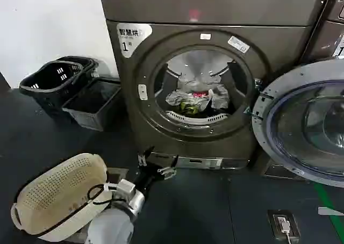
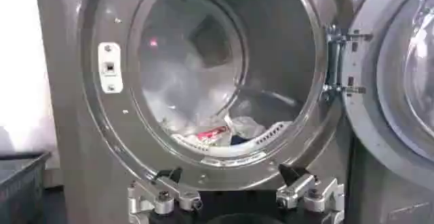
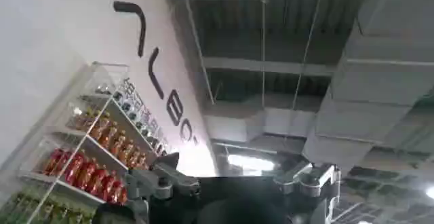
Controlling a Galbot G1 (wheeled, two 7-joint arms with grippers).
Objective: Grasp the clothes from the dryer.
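One left gripper (image 1: 158, 165) hovers near the floor in front of the dryer (image 1: 161, 131), its fingers spread apart and holding nothing. Left of the arm lies a cream perforated basket (image 1: 59, 193). Beyond the gripper the round door (image 1: 301, 126) stands swung open to the right. Farther in, the clothes (image 1: 198, 100) lie heaped in the steel drum, grey-white with yellow-green and red pieces. The right gripper (image 3: 234, 181) points up at a ceiling, fingers parted and empty, with shelves of goods (image 3: 95, 157) beside it.

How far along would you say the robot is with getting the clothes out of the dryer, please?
Done: the dryer door is swung open. In hand: the left hand, open and empty, is low in front of the porthole, outside the drum. Left: reaching in and grasping the clothes, which lie in the drum. The right hand is open, pointing at the ceiling.
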